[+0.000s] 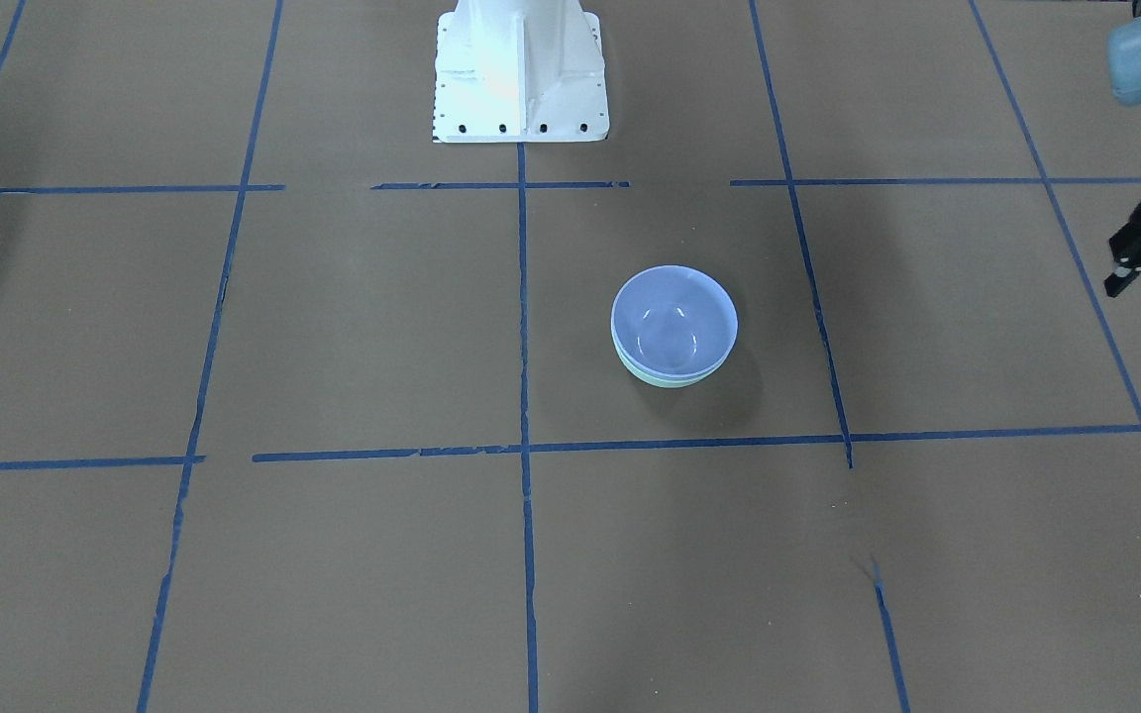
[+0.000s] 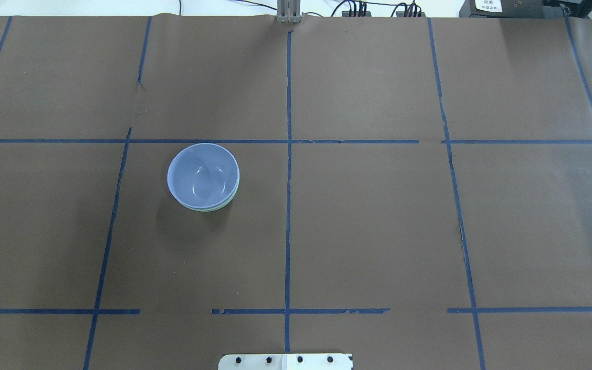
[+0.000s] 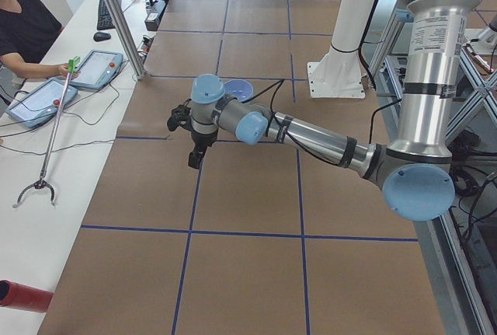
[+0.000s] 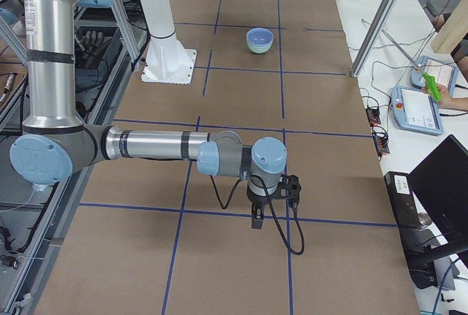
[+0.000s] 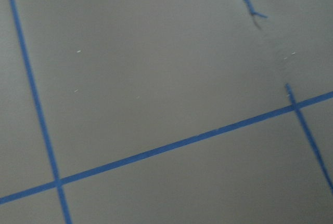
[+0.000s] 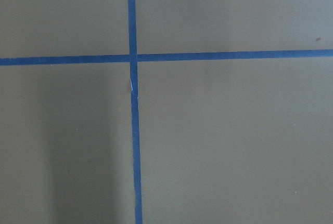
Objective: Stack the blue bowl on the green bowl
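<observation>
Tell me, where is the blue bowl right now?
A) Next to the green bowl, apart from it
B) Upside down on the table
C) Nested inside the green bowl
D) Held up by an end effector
C: the blue bowl sits upright inside the green bowl, whose mint edge shows just beneath it.

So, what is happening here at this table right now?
Nothing is being handled at this moment. The blue bowl sits nested inside the green bowl, whose rim shows just beneath it, so the stack looks done. Both arms are away from the bowls: the left end effector hangs above the table toward one end, the right end effector toward the other. Neither holds anything.
</observation>
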`<state>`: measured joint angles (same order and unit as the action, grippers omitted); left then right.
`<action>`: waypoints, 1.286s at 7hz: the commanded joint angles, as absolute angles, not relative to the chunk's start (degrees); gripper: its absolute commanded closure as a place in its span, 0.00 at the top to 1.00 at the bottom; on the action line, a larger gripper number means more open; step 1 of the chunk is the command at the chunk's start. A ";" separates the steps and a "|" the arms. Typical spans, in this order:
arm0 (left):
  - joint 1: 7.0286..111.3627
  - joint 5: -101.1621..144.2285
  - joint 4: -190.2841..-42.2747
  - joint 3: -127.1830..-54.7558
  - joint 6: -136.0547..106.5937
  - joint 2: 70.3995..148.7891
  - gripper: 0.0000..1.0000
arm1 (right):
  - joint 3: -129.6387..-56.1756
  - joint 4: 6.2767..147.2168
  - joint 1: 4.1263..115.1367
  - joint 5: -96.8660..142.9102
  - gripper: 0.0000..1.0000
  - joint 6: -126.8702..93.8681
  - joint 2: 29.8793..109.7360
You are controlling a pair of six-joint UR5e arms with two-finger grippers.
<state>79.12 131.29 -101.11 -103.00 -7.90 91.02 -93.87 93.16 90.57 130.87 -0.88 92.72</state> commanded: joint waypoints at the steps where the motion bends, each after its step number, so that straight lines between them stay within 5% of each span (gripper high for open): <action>1: 85.85 132.63 -100.81 -97.14 4.86 85.02 1.00 | -93.87 93.16 90.62 130.87 1.00 -0.88 92.72; 9: 87.63 133.51 -90.26 -96.07 5.01 83.67 1.00 | -93.87 93.16 90.53 130.87 1.00 -0.88 92.72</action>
<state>87.53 133.49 -90.45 -96.12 5.01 83.60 -93.87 93.16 90.58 130.87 -0.88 92.72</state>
